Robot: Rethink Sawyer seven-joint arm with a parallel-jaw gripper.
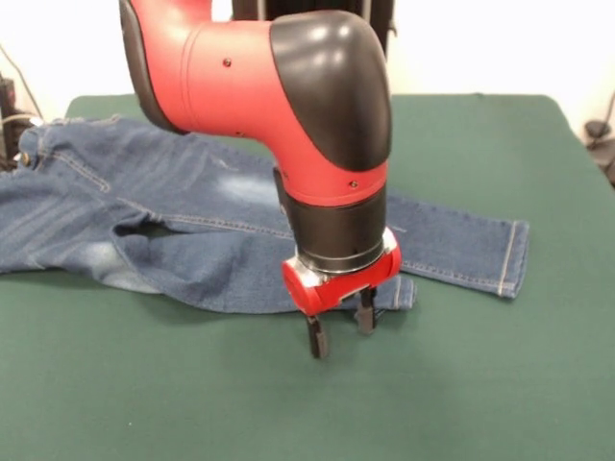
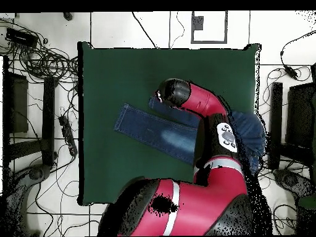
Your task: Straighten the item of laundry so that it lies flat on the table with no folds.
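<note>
one pair of jeans (image 1: 192,230) lies on one green table (image 1: 480,384); one gripper (image 1: 340,331) hovers, two fingers parted, holding nothing.

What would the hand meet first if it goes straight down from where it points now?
Probably the bare table. The open hand points down just in front of the jeans' near leg hem. Depth is unclear, so one finger could catch the hem.

I saw even, bright, diffuse lighting. The arm (image 1: 279,106) carried soft glare on its glossy shell; a faint shadow lay on the bench (image 1: 144,384) beneath the claw (image 1: 341,327). Focus was slightly soft overall.
</note>
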